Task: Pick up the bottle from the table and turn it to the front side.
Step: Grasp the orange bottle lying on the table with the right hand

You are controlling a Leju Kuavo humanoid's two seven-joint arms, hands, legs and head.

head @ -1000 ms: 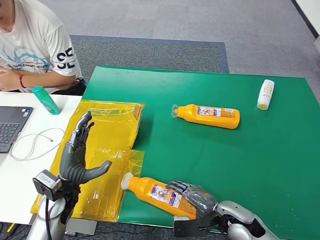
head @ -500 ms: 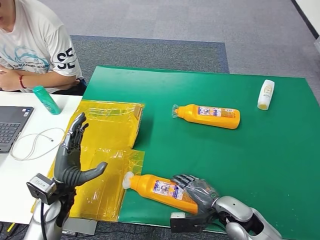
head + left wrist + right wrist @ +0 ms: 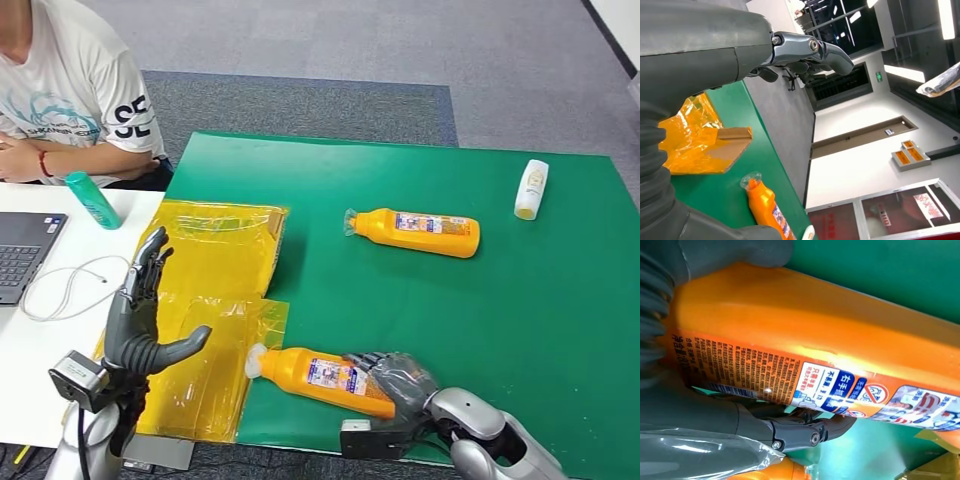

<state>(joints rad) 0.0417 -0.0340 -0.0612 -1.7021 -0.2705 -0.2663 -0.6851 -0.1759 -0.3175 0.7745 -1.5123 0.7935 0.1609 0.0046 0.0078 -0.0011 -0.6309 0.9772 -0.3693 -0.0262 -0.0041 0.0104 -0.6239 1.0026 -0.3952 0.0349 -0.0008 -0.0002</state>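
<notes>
You see the orange bottle (image 3: 326, 379) lying on its side near the front edge of the green table (image 3: 453, 320). Its long side runs left to right, and its white cap end points left, just at the edge of the yellow plastic sheet (image 3: 219, 290). The fat bottom end sits in your right hand (image 3: 396, 385). The fingers (image 3: 798, 432) are wrapped around that end, with the thumb on one side and the dark fingers on the other side, over the label with the small print. The bottle still looks low, close to the table.

Your left hand (image 3: 140, 320) is up above the yellow sheet with its fingers spread apart, and it holds nothing.

A second orange bottle (image 3: 415, 232) lies farther back, cap also to the left. A small white bottle (image 3: 531, 188) lies near the far right corner. A person (image 3: 60, 90) sits at the white desk (image 3: 30, 340) with a laptop (image 3: 23, 255) and a teal bottle (image 3: 92, 200).
</notes>
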